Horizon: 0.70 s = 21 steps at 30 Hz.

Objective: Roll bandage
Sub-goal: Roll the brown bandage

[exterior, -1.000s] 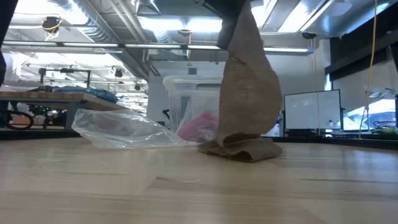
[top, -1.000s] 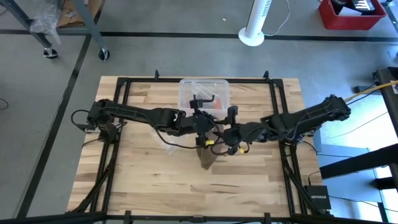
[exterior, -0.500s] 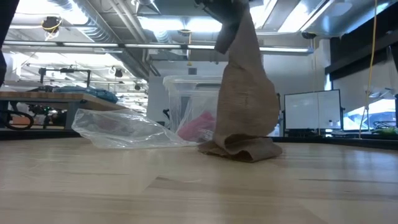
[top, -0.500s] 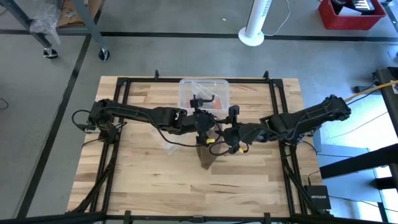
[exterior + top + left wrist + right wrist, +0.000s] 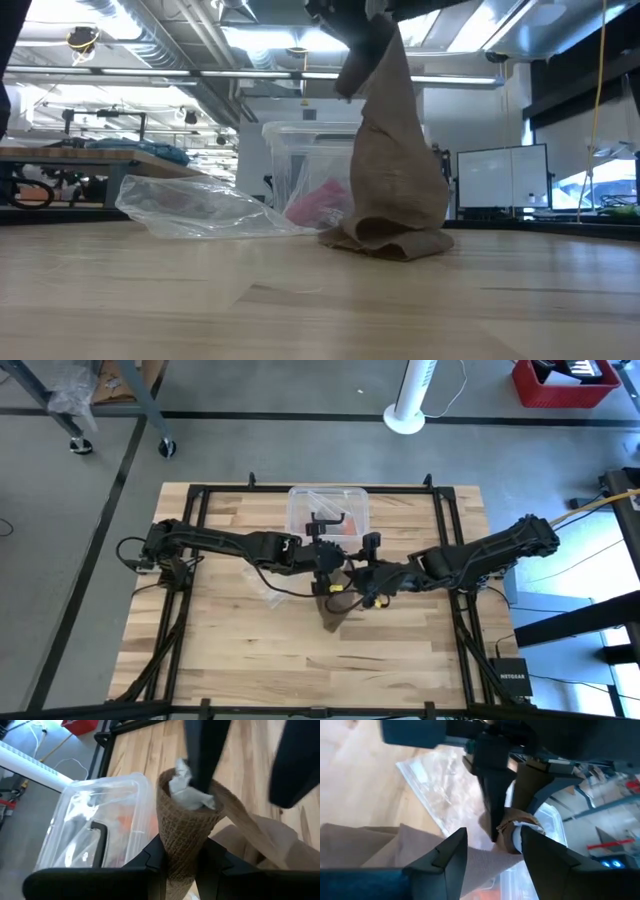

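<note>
A coarse-weave, dull brown bandage (image 5: 395, 165) hangs as a long cone above mid-table, its long axis close to upright and leaning slightly, wide at the foot and narrowing to the top. The foot lies crumpled in soft folds on the pale plank table (image 5: 240, 650). From above, the strip runs toward the table's front edge, ending in a point on the wood.

The upper end is wound into a short tube of knitted fabric with a scrap of white at its mouth. The left gripper (image 5: 181, 865) has its two dark fingers nearly closed, pinching this roll from either side. The right gripper (image 5: 491, 845), facing it from the other side, has its fingers set fairly wide apart, with the strip passing between them; whether they press on the fabric cannot be told.

Just behind the bandage stands a clear, hard plastic box (image 5: 327, 510) with a black handle. A crinkled clear bag (image 5: 200, 208) lies beside it on the wood.
</note>
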Available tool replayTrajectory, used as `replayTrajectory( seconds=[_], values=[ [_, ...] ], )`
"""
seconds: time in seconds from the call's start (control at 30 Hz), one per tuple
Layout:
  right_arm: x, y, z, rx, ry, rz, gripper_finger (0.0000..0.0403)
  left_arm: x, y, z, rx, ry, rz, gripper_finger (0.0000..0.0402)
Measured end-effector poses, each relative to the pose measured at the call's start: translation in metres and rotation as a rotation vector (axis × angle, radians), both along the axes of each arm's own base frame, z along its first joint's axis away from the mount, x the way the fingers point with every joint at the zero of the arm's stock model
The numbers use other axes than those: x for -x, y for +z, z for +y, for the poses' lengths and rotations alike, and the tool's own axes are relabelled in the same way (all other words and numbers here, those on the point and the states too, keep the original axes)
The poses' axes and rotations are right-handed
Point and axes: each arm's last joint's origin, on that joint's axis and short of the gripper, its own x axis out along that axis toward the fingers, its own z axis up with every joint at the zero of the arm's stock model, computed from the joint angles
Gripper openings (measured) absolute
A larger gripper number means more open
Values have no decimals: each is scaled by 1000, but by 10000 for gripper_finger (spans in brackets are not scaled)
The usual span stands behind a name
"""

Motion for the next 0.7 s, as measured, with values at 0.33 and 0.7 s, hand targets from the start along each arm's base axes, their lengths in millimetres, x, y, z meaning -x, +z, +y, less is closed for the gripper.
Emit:
replayTrajectory(
  seconds=[0.33,0.7],
  values=[
    [-1,-8,0,-97,23,57,188,0,-6,-3,23,-26,41,56],
    [-15,-21,-5,-80,-4,60,185,5,-11,-3,37,-41,113,56]
  ],
)
